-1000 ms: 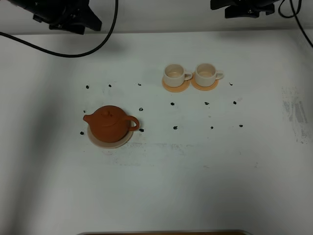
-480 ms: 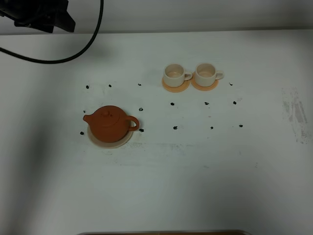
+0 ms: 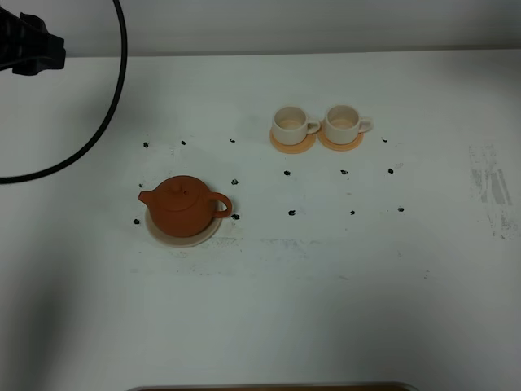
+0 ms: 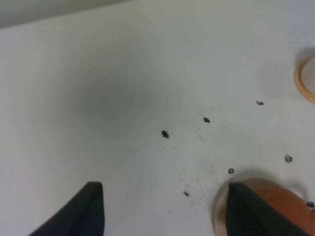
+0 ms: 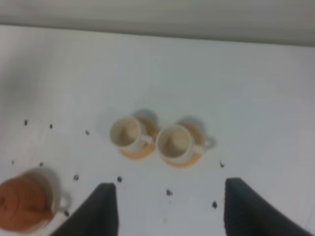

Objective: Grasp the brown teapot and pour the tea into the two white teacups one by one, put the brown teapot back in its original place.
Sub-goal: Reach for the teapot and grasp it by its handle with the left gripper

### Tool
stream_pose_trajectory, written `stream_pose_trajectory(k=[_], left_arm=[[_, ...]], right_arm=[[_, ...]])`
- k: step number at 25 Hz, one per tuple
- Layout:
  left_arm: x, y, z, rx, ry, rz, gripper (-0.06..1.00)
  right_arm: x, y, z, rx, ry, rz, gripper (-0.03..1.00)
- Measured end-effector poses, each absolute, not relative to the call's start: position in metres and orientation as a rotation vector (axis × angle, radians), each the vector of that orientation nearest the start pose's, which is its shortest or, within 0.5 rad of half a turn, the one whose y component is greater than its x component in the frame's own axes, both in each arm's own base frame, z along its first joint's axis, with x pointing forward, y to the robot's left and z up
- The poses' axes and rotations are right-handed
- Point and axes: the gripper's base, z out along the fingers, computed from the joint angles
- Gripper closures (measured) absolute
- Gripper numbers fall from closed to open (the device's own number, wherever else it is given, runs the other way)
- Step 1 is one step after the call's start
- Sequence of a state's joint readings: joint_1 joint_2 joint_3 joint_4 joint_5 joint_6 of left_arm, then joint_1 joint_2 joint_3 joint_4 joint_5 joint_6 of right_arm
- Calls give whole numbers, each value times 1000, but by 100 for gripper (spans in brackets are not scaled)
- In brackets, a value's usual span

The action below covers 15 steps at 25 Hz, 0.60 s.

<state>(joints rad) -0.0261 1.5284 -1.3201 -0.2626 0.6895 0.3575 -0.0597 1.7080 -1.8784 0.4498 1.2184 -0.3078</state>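
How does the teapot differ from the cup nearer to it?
The teapot is reddish-brown, the cup cream-white. The teapot is far larger and lidded; the cup is open-topped. The teapot sits on a pale beige coaster, the cup on an orange coaster. Both have handles and stand upright.

Left wrist cam clips the brown teapot [image 4: 290, 206] at the frame edge, and a finger [image 4: 246, 214] of the left gripper [image 4: 162, 187] covers part of it. One orange coaster [image 4: 299, 81] is barely in. Right wrist cam's all blurry, brown teapot [image 5: 24, 204] cropped there too.

Brown teapot [image 3: 181, 206] upright on beige disc [image 3: 186, 239]; two white teacups [image 3: 289, 123] side by side on orange coasters [image 3: 292, 147].
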Motion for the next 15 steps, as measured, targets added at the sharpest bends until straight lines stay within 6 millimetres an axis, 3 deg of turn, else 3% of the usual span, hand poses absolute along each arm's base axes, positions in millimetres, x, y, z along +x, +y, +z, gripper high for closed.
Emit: stream_pose_trajectory(k=[7, 15], left_arm=[[316, -18, 350, 301, 2217, -36, 39], [311, -17, 348, 337, 2250, -1, 39]], right_arm=[[295, 17, 409, -259, 2357, 381, 49], [207, 13, 394, -199, 2213, 233, 49]])
